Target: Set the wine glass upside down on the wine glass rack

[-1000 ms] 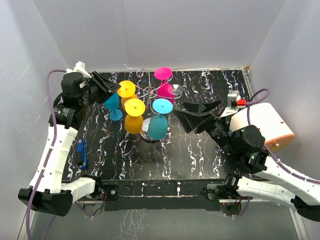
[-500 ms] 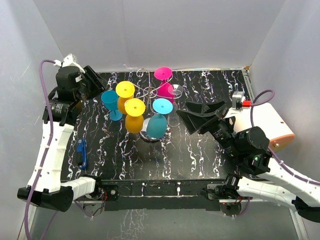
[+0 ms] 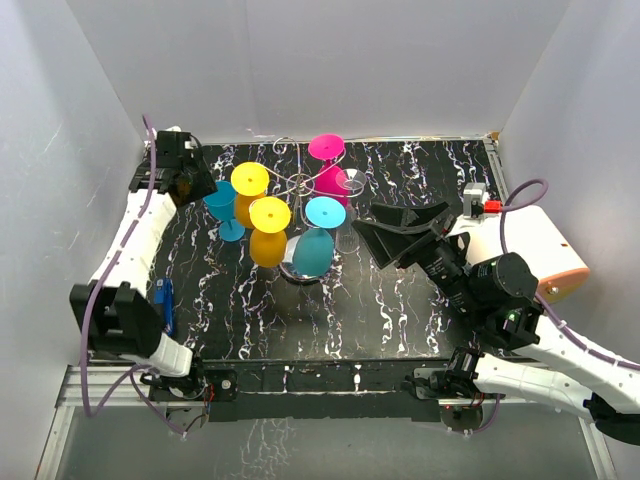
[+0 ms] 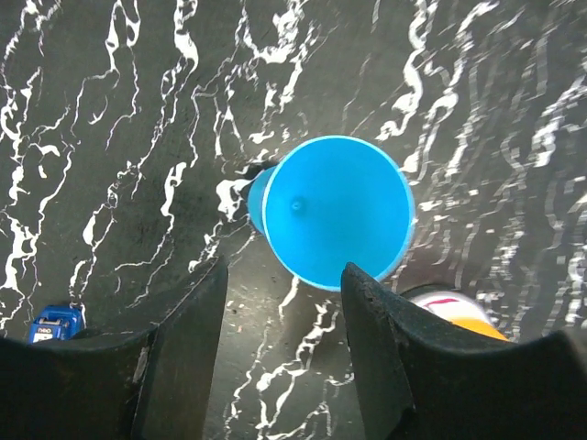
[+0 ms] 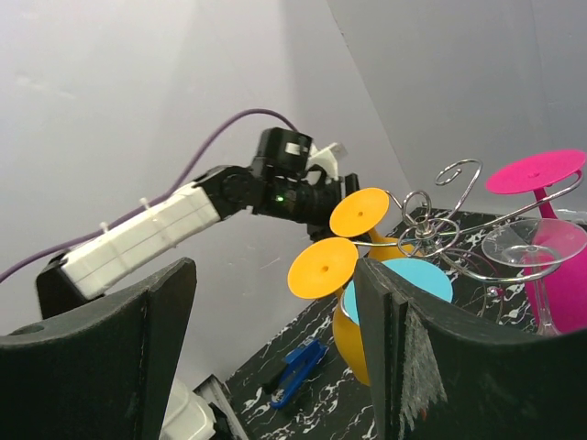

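Wine glass (image 3: 222,200) not yet hung | right gripper (image 3: 378,230): near, wide apart, empty | wine glass rack (image 3: 298,184): mid-table, other glasses (image 3: 270,215) hanging | wine glass: blue, on table (image 3: 400,330) just left of rack | left gripper (image 4: 284,284): has come down above it, jaws closing, empty (probably lining up a new grasp).
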You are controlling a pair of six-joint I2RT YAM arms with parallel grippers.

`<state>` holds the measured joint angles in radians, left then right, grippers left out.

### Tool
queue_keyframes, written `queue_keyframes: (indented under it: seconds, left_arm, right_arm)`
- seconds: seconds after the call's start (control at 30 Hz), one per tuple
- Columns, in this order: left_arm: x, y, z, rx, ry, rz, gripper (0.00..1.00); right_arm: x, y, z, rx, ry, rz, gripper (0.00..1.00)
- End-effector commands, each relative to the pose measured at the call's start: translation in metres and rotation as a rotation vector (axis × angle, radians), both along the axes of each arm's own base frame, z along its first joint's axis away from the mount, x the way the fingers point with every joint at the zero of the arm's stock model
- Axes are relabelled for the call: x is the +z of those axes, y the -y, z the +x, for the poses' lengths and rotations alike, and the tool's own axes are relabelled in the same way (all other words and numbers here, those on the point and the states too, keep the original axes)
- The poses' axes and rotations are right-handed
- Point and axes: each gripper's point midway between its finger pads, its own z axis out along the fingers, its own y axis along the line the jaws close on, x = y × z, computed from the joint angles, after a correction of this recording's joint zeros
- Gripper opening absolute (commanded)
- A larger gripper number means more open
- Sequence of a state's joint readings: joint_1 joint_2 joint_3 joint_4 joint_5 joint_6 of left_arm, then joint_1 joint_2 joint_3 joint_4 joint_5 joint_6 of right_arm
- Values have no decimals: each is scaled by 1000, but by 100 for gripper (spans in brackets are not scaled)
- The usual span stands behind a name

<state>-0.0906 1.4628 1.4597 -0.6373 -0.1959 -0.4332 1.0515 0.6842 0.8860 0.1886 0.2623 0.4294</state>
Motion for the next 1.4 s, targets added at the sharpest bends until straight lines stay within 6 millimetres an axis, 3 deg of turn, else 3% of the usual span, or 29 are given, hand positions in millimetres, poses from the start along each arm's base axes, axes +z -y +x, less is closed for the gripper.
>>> queue_keyframes:
  seconds: [0.0,0.2,0.37,0.5,0.67,0.77,0.93,1.1,1.37]
  left_arm:
    - [-18,-14,12,-19,-43,45,50]
    - [-47,-13,32,-41,-101,-28,44]
    - [-63,-13,35,-41,-136,-43,34]
    - [-63,-14,33,-45,-147,-33,23]
    - [-53,-21,25,-47,-151,13,0]
    - [-43,-28,19,-40,-144,50,0]
    - [-10,-34,6,-15,-85,78,0]
    - [43,-32,-22,39,55,29,0]
    - [154,-42,-79,133,413,1,0]
  right_arm:
    - [13,2,-4,20,12,44,68]
    - [12,2,-5,25,7,47,68]
    - [11,2,-5,24,1,47,68]
    - [11,2,-5,24,1,47,68]
    - [12,1,-5,26,2,46,68]
    - [12,1,-4,23,0,47,68]
    - [12,-2,-3,28,-4,43,68]
    - [15,-10,0,39,-18,37,68]
    - [26,-36,2,92,3,23,69]
